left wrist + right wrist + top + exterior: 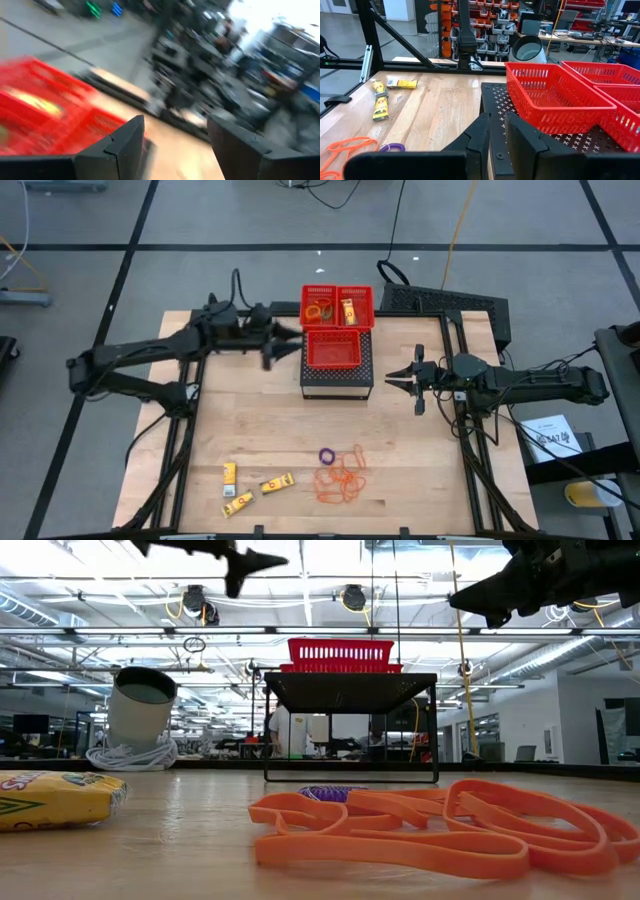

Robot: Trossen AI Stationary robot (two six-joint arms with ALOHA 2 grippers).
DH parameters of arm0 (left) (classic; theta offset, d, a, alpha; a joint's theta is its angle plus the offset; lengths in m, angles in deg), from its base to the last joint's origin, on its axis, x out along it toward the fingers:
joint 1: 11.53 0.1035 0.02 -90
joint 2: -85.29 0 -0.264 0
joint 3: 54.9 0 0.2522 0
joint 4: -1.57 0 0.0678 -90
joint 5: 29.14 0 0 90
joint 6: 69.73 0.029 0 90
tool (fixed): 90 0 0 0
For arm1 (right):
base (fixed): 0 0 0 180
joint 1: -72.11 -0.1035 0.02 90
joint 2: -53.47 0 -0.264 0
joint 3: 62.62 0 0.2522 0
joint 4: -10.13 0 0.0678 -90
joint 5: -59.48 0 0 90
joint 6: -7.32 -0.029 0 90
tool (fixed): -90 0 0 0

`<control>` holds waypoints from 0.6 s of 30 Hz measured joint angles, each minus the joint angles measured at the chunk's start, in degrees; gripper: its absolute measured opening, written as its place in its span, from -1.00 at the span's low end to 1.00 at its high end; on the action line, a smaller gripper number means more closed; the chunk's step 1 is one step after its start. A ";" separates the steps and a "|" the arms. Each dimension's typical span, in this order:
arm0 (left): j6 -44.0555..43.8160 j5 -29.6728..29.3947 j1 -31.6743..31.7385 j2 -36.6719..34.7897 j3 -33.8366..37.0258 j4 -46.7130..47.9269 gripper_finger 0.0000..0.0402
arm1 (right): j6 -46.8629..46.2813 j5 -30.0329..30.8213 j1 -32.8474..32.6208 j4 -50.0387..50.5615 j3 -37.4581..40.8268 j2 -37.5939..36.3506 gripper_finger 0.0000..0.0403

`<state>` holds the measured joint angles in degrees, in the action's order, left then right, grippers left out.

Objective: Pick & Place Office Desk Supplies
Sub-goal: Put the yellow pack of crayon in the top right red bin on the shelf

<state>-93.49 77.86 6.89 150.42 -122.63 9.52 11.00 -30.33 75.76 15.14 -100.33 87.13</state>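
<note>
Three yellow packets (277,482) lie near the table's front left. Beside them are a purple ring (327,455) and a heap of orange rubber bands (340,478). Rings (319,310) and one yellow packet (348,310) lie in the far red basket's (338,290) two compartments. My left gripper (285,340) hovers open just left of the baskets, above the table; in its wrist view (175,145) nothing sits between its fingers. My right gripper (392,380) hangs right of the baskets, its fingers (482,135) almost together and holding nothing.
The baskets, including a bare near one (333,352), stand on a black perforated stand (336,385) at the table's far middle. A round grey container (140,705) sits on a coil of white cord at the left. Bare wood lies between the stand and the loose items.
</note>
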 joint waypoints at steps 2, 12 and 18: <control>-0.69 3.10 -1.31 -2.86 0.00 5.68 0.13 | 0.00 0.00 0.02 0.00 0.00 0.00 -0.75; -8.96 -7.77 -24.31 -10.23 0.00 25.17 0.13 | -0.01 0.00 0.01 0.00 0.00 0.00 -0.75; -23.86 -15.27 -42.50 -6.49 0.00 26.85 0.13 | 0.00 0.00 0.01 0.00 0.00 0.00 -0.75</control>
<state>-117.34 62.59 -35.60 143.93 -122.63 36.36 11.00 -30.33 75.77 15.14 -100.33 87.13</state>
